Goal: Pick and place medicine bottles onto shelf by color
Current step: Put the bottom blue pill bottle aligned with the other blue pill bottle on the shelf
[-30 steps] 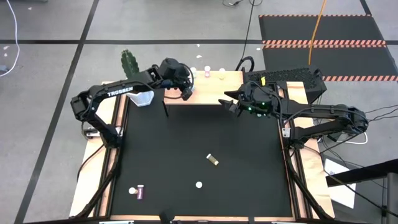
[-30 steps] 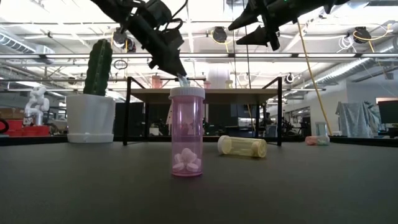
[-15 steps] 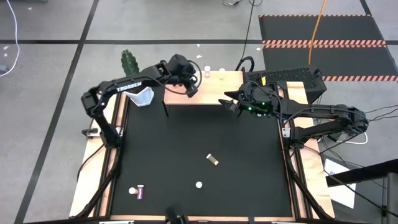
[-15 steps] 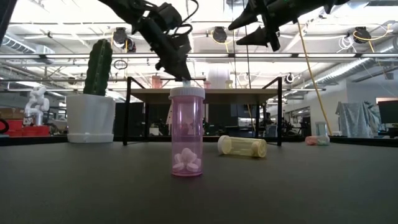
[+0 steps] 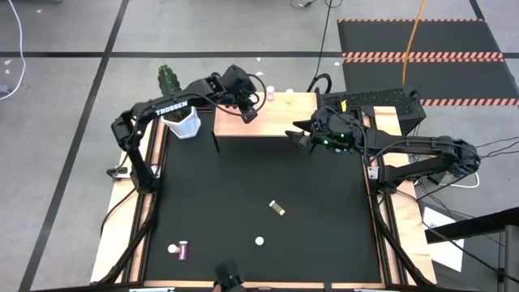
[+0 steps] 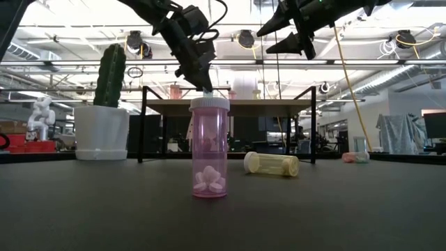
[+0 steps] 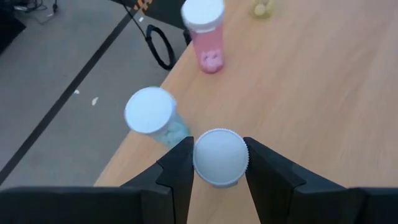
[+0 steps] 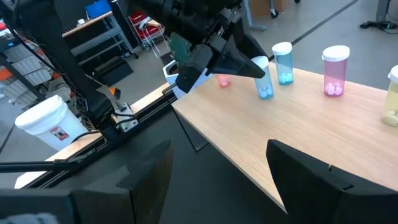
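Placing step: left gripper clamps a blue bottle over the shelf, at its edge beside another blue bottle. Next: lower, release. Right gripper hangs agape, empty, near the shelf's opposite edge.

Left gripper reaches forward at the far edge, fingers closed on a load; right gripper hovers nearby, fingers spread.

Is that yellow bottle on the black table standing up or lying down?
Lying down. In the low view the yellow bottle rests on its side on the table, behind the upright pink bottle.
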`<state>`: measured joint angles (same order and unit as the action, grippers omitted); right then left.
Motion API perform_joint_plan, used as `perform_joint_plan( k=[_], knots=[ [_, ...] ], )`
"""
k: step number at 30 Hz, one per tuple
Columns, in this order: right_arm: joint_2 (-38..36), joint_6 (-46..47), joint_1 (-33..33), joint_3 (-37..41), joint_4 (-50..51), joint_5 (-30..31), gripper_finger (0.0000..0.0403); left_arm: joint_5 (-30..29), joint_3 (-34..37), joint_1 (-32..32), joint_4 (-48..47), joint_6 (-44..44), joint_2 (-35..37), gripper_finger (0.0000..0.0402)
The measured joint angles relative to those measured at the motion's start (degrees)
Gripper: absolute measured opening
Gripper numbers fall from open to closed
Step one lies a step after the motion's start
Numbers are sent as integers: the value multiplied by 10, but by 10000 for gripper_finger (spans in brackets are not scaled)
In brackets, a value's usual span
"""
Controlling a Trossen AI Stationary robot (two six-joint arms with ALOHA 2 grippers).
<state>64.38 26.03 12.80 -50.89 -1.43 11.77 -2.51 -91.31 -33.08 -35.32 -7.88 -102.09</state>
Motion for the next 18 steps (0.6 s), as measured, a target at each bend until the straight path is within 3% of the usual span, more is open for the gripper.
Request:
perform_joint_plan(
  k=[18],
  knots=[
    [0,6,0,0,0,-1,254,25,0,-7,-2,26,0,145]
  ],
)
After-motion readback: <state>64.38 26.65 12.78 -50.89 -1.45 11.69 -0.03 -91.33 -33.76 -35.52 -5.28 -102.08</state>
